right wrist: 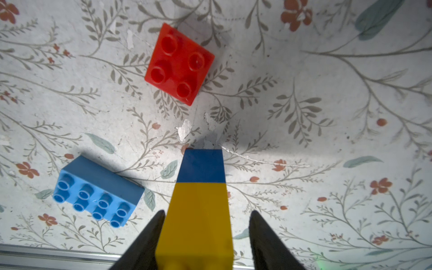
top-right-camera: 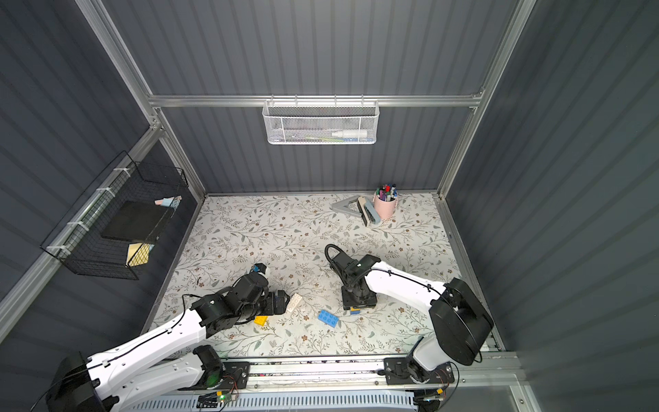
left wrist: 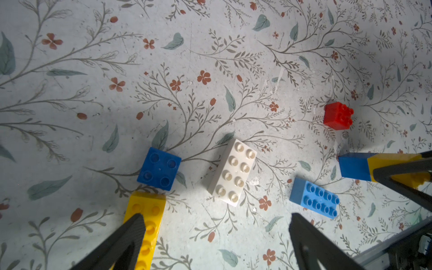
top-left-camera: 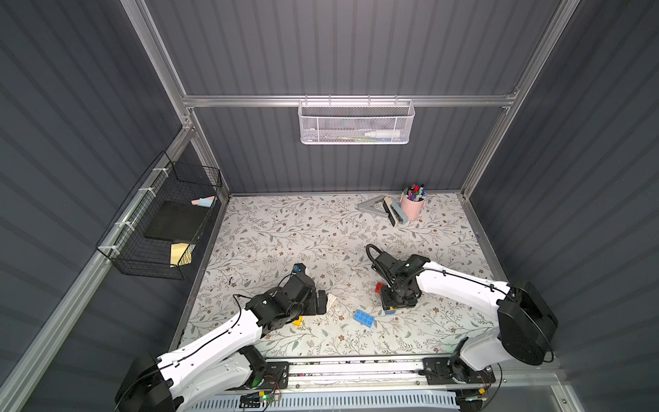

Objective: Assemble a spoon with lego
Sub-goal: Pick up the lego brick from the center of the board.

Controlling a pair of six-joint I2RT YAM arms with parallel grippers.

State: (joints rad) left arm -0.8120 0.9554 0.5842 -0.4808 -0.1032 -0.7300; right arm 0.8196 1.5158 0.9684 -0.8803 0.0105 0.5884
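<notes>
Loose lego lies on the floral table. A white oblong brick (left wrist: pixel 232 171), a dark blue square brick (left wrist: pixel 159 168) and a yellow oblong brick (left wrist: pixel 146 224) lie under my left gripper (left wrist: pixel 217 218), which hangs open and empty just above them. A light blue oblong brick (right wrist: pixel 98 190) and a red square brick (right wrist: pixel 178 64) lie near my right gripper (right wrist: pixel 207 213). Its jaws straddle a joined yellow-on-dark-blue piece (right wrist: pixel 199 205) standing on the table. One finger touches the yellow side; a gap shows at the other finger. In a top view the white brick (top-left-camera: pixel 331 301) lies at the left fingertips.
A pink pen cup (top-left-camera: pixel 413 205), a grey triangle (top-left-camera: pixel 372 207) and a stapler-like tool stand at the back right. A black wire basket (top-left-camera: pixel 160 221) hangs on the left wall. The aluminium rail (top-left-camera: pixel 356 367) runs along the front edge.
</notes>
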